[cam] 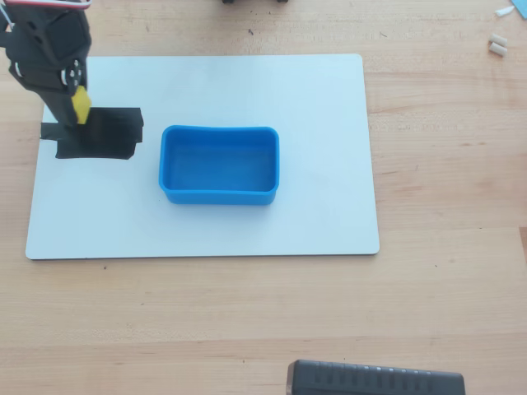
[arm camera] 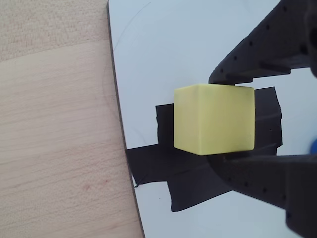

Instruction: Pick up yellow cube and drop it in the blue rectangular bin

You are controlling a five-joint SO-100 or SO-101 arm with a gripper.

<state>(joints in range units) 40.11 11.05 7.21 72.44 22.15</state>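
Gripper [arm camera: 215,119] clamps yellow cube [arm camera: 214,119] on 2 opposite flat faces, above black tape patch [arm camera: 198,171]. Cube looks light, rigid, matte; slip unlikely. Blue rectangular bin [cam: 218,196] empty.

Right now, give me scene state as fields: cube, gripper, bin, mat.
cube: yellow cube clamped between the gripper's two black fingers, over the black tape patch
gripper: gripper shut on the cube, at the mat's left end in the overhead view
bin: blue bin empty, mid-mat, right of the tape
mat: white mat on wooden table
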